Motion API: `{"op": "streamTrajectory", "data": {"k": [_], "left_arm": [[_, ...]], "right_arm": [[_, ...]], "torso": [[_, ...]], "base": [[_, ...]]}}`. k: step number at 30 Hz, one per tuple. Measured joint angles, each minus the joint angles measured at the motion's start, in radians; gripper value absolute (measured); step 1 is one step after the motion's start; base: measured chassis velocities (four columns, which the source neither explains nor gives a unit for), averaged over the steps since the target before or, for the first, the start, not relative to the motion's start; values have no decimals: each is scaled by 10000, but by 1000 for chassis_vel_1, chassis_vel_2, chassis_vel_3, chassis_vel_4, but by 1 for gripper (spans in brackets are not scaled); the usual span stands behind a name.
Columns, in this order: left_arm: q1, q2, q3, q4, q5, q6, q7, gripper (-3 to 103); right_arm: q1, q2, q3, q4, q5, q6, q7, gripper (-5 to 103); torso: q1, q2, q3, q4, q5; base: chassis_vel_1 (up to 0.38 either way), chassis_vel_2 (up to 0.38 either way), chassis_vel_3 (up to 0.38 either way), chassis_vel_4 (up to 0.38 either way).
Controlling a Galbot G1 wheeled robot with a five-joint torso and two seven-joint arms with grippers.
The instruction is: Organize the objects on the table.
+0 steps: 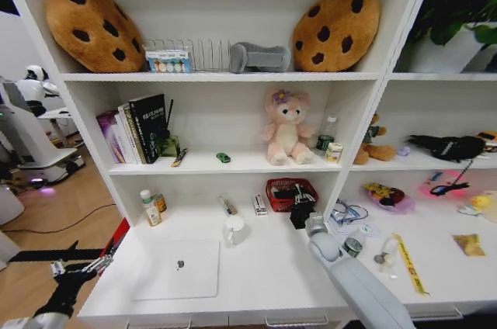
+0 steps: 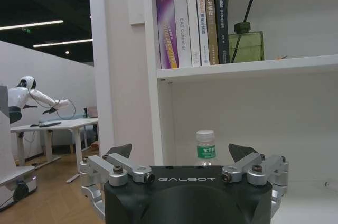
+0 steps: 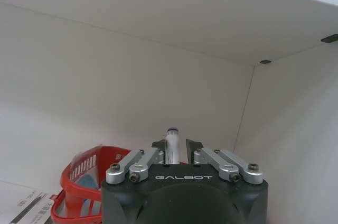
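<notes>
While the left arm waits low beside the table's near left corner, the right arm reaches forward over the table (image 1: 264, 267) toward its far right part. The right gripper (image 3: 177, 143) has its fingers drawn together on a slim pen (image 3: 171, 142), which stands upright between them with its rounded tip poking just above. In the head view this right gripper (image 1: 301, 212) hangs just over the near rim of a red basket (image 1: 289, 187), so the basket lies directly below and slightly beyond the held pen; lowering the pen along its long axis would likely bring it into the basket.

A closed silver laptop (image 1: 177, 268) lies flat on the near left of the table, well apart from the right gripper and nearer the left gripper (image 1: 78, 269). A tiny green toy car (image 1: 224, 157) sits on the shelf above.

From the right wrist, the pen clamped between the fingers is plain, with the red basket (image 3: 84, 179) below. From the left wrist, the left gripper (image 2: 181, 152) shows its fingers spread wide apart, holding nothing, facing a small green-labelled bottle (image 2: 206, 147).
</notes>
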Motion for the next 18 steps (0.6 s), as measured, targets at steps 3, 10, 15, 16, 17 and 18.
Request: {"op": "streamTrajectory", "data": {"k": [3,10,15,16,17,18], "left_arm": [[0,0,0,0,0,0,0,100],[0,0,0,0,0,-1,0,100],[0,0,0,0,0,0,0,100],[0,0,0,0,0,0,0,100],[-1,0,0,0,0,0,1,100],[0,0,0,0,0,1,0,100]], "right_arm": [[-173,-59,102,178,-2,16,-56,34],[-497,-205,378,614,121,19,-77,61],[-988,-440,653,1636,539,-263,-42,78],[-1231,-521,742,2082,672,-422,5,78],[-1573,-620,850,2639,844,-687,101,83],[-1925,-700,952,3140,987,-964,231,89]], "torso": [[0,0,0,0,0],[0,0,0,0,0],[0,0,0,2,-1],[0,0,0,2,-1],[0,0,0,2,-2],[0,0,-1,0,-2]], "base": [[0,0,0,0],[0,0,0,0],[0,0,0,0],[0,0,0,0],[0,0,0,0],[0,0,0,0]]}}
